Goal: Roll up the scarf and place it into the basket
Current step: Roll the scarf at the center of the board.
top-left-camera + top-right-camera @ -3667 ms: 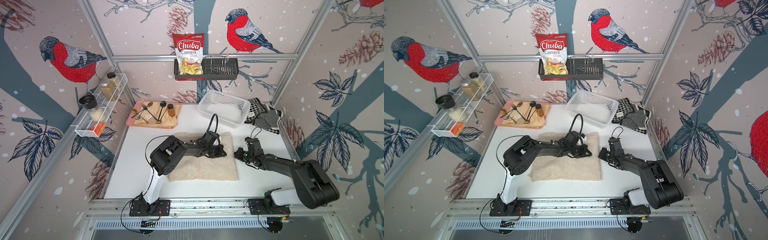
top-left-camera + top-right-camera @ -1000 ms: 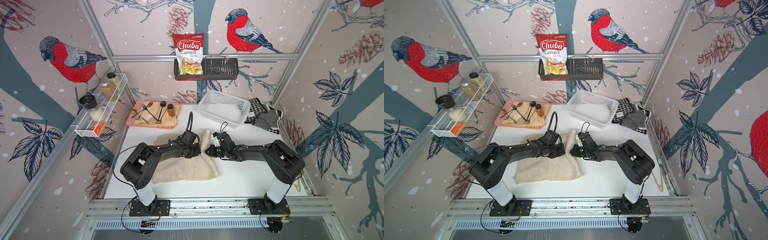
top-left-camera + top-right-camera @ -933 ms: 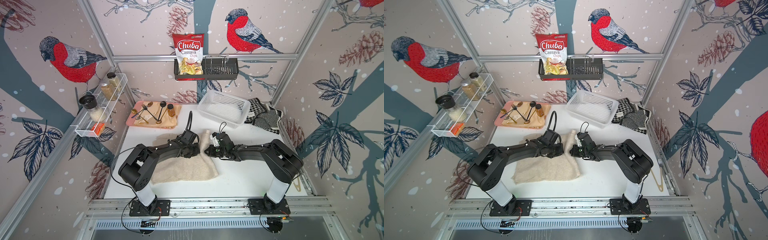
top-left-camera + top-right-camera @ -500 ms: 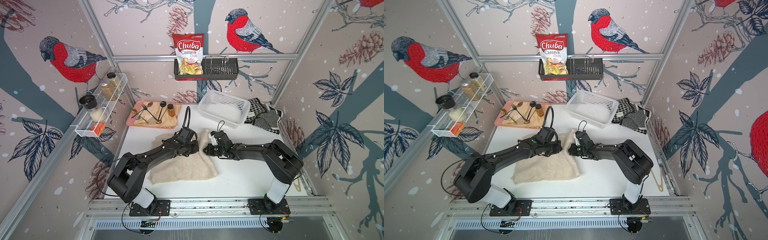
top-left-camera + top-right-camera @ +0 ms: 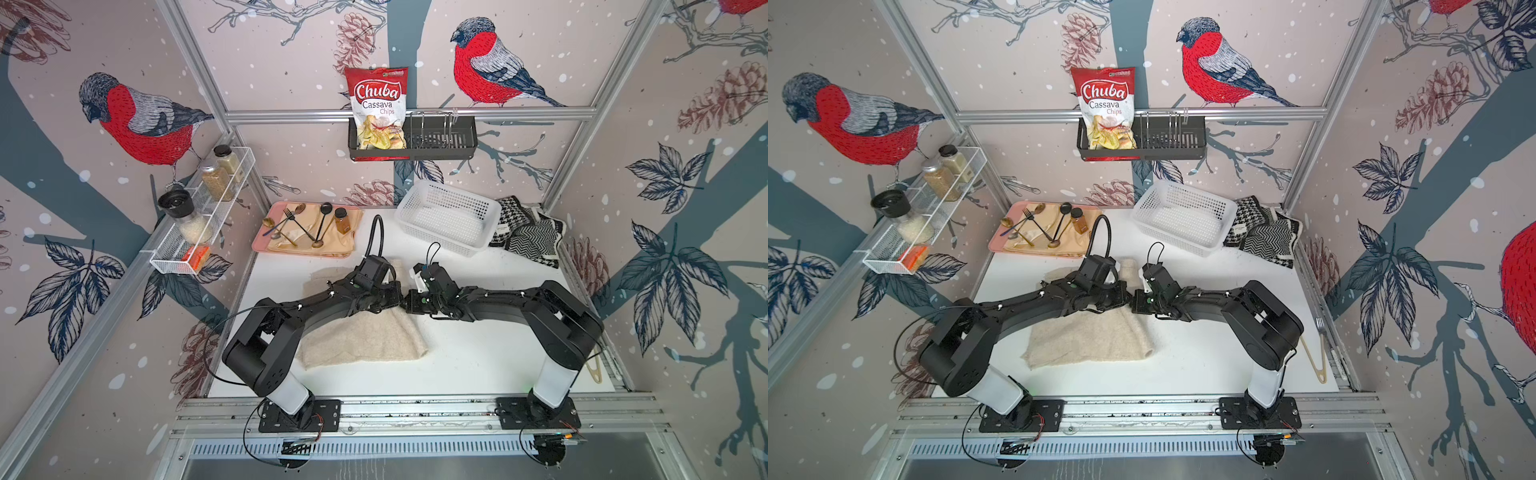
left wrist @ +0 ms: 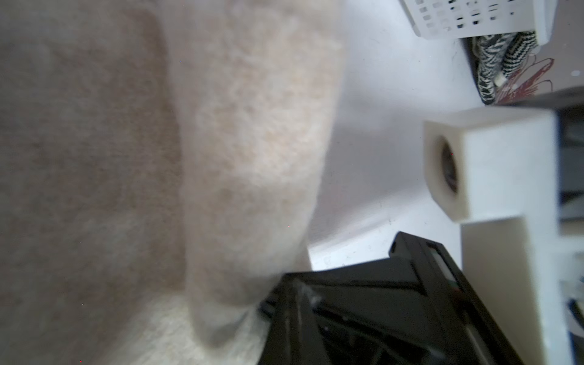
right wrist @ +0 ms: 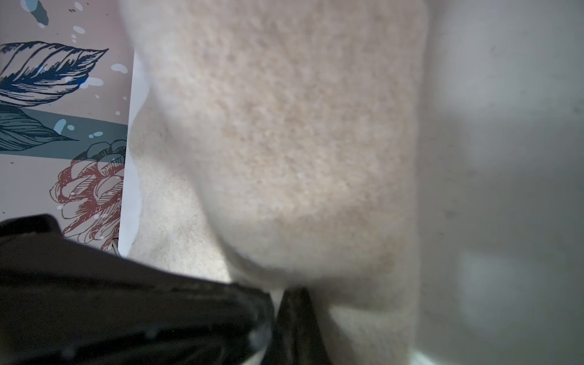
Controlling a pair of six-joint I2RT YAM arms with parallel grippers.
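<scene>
The beige scarf (image 5: 361, 336) (image 5: 1092, 336) lies bunched on the white table, with one strip of it (image 5: 400, 270) raised between the two arms. Left gripper (image 5: 395, 297) (image 5: 1124, 297) and right gripper (image 5: 409, 301) (image 5: 1136, 303) meet tip to tip at mid-table. Each is shut on the scarf's lifted edge. In the left wrist view the scarf (image 6: 252, 142) hangs from the left gripper (image 6: 294, 300). In the right wrist view the scarf (image 7: 300, 142) comes straight out of the right gripper (image 7: 281, 309). The white perforated basket (image 5: 436, 241) (image 5: 1167, 235) (image 6: 474, 15) stands at the back right, nothing in it.
Black-and-white patterned cloths (image 5: 528, 237) lie right of the basket. A pink tray (image 5: 259, 245) with cutlery sits back left. A black wall caddy (image 5: 440, 139) holds a chips bag, and a white wire rack (image 5: 199, 232) holds jars on the left wall. Beige-handled tongs lie front right.
Since the earliest frame the scarf's right side has been pulled left and bunched up. In the last second the grippers drew closer together and the left arm's elbow swung toward the front left.
</scene>
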